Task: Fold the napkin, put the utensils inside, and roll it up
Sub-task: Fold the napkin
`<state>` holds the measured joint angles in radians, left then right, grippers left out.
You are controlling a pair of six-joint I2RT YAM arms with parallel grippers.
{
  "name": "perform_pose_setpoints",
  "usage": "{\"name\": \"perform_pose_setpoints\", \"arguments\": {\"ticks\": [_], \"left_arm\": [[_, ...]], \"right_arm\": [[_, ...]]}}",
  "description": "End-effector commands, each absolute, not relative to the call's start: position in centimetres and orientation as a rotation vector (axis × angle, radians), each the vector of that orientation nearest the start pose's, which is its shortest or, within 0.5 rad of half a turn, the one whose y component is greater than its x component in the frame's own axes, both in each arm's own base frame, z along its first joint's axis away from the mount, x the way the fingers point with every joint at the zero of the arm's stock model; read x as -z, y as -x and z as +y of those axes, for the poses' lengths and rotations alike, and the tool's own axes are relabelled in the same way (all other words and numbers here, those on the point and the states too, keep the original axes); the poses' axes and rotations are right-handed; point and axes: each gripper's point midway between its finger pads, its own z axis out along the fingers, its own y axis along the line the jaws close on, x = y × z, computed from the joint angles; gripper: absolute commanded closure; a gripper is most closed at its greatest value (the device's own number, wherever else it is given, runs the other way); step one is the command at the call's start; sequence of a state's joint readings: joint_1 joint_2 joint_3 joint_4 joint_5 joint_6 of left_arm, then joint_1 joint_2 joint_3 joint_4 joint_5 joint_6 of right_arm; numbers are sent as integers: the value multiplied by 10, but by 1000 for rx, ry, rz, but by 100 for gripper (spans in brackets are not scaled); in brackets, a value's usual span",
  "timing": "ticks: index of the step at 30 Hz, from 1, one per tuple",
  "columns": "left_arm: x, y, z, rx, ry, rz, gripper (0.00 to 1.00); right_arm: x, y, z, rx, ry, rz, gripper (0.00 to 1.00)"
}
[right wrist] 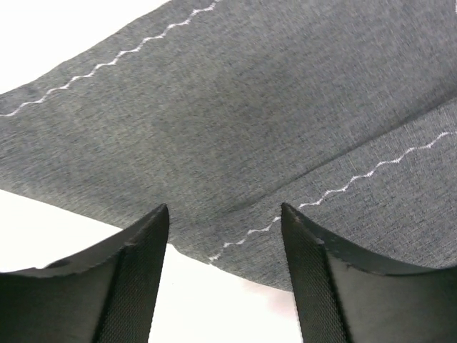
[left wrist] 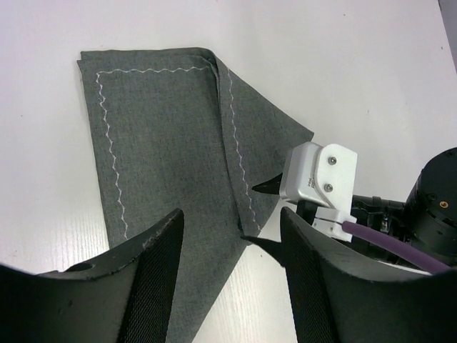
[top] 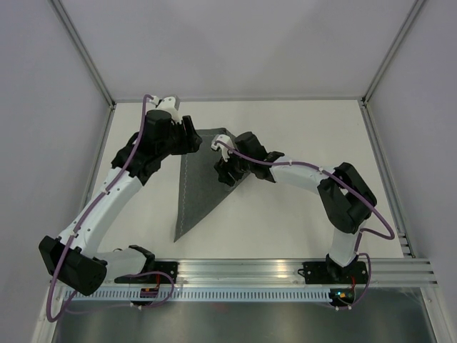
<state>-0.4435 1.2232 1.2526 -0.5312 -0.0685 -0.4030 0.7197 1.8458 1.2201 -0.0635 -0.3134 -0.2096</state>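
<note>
Napkin (top: 200, 187): dark grey felt-like cloth, folded triangular, zigzag stitched edges. Left fingers (left wrist: 153, 279), right fingers (right wrist: 136, 279) spread open, empty.

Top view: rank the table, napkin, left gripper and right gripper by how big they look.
Largest is the table, then the napkin. The left gripper and right gripper come last; the left one looks somewhat bigger.
</note>
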Motion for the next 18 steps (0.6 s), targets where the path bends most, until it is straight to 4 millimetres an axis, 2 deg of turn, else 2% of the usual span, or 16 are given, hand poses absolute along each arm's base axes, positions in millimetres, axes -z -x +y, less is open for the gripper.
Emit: {"name": "perform_pose_setpoints", "arguments": {"ticks": [1,6,11,14,15,16,17,18], "left_arm": [[-298,-330,-164,488,-4,2055,38],[-314,-328,-163,503,-1,2027,36],[-324,-324,-160,503,5,2009,36],[-338,-321,-154,503,25,1975,35],[-344,-320,-151,502,38,1960,34],[-356,-318,-144,493,71,1931,33],[-363,-318,-136,479,108,1912,32],[-370,-317,-130,467,139,1894,31]], "right_arm": [[-139,-333,372,-681,1177,1844,29],[-151,-321,379,-696,1199,1819,29],[-139,-312,375,-645,1257,1847,31],[-139,-299,379,-591,1316,1806,31],[-135,-281,387,-589,1366,1782,31],[-138,-274,392,-571,1399,1737,31],[-130,-250,402,-563,1464,1706,32],[-126,-237,406,-553,1504,1674,33]]}}
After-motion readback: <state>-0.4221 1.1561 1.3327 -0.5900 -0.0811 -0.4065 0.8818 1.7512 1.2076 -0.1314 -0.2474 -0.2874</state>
